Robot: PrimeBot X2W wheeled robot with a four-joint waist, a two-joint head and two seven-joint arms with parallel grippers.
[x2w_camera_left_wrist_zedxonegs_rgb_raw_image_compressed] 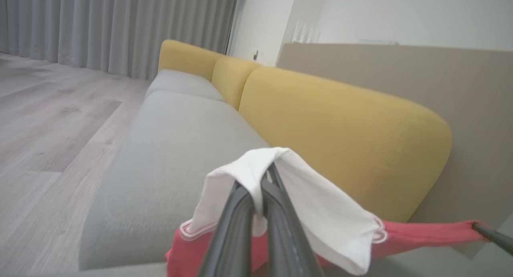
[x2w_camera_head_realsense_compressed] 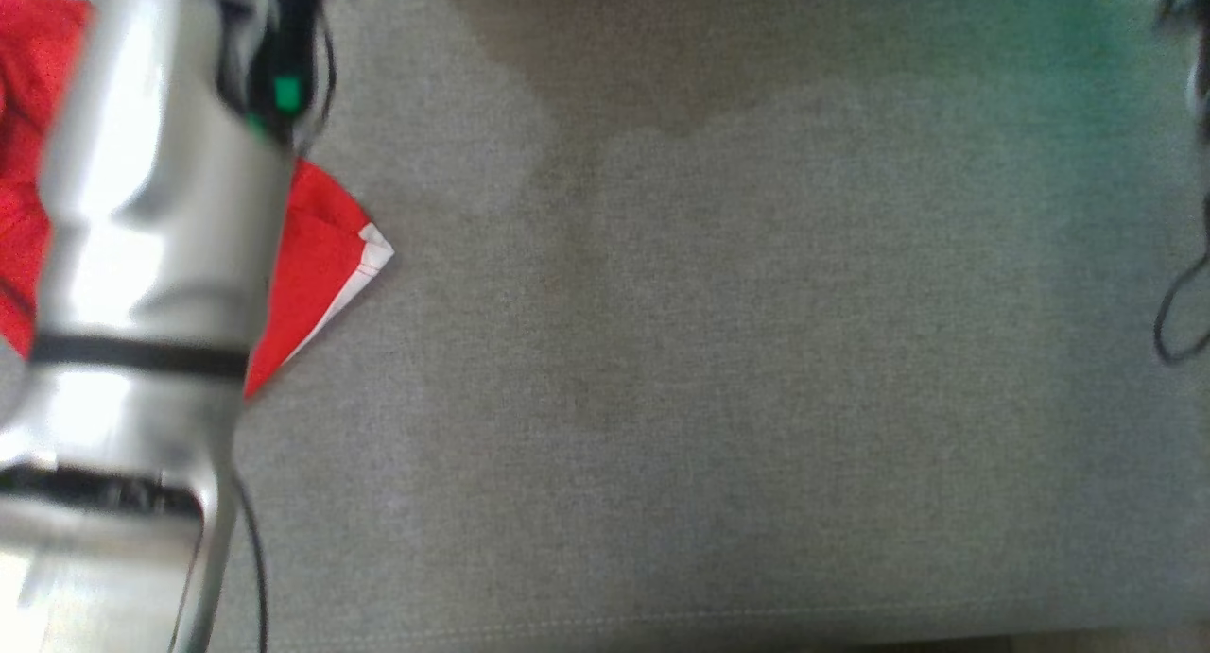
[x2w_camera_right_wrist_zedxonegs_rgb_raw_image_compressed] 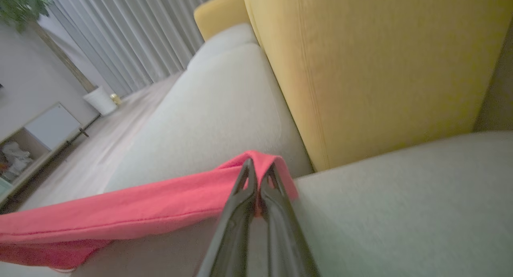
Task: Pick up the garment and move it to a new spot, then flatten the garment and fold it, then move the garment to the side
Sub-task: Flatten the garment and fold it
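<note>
Soft indoor light, motion blur, wide-angle distortion

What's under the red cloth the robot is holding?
The grey sofa seat is under the red garment. The patch right beneath the cloth is covered, so anything there cannot be seen.

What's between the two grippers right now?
The red garment, stretched from left gripper to right gripper above the grey seat cushion; both wrist views show it.

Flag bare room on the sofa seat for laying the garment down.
Free: the grey seat cushion, from the red garment across to the dark cable at the head view's right edge. Crowded: the head view's left, where the left forearm covers the garment. The left gripper and right gripper both pinch it.
</note>
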